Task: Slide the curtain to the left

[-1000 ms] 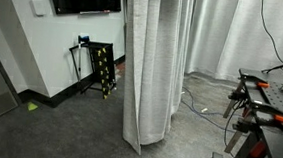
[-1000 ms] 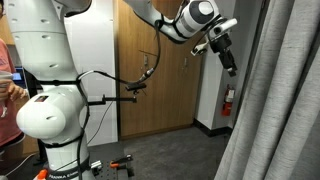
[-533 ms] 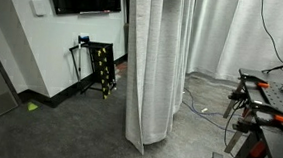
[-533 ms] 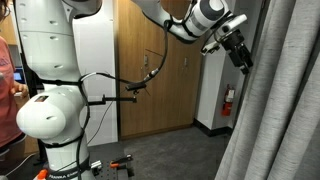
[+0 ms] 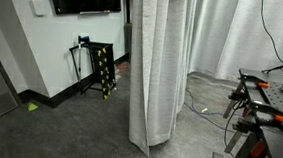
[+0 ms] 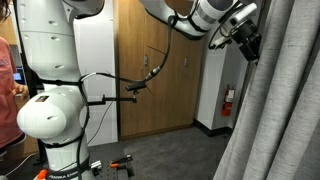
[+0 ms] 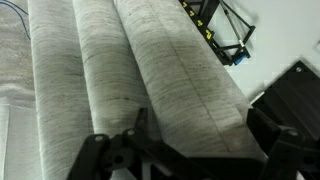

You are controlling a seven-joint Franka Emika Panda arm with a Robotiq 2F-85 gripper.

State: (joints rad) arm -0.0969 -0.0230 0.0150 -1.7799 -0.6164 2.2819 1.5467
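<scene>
Handling the curtain point(image 7: 130, 70) should feel light, soft and yielding, so pinch one pleat. Your jaws stand apart, seemingly straddling a fold, though contact is unclear.

The curtain point(image 5: 160, 70) hung mid-scene; a rack point(image 5: 102, 70) stood left of it by the wall, sheer drapes point(image 5: 240, 36) farther right.

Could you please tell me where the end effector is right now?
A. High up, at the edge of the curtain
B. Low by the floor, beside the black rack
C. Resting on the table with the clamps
A: in an exterior view the end effector is high up, right at the edge of the curtain, whose pleats fill the wrist view.
</scene>
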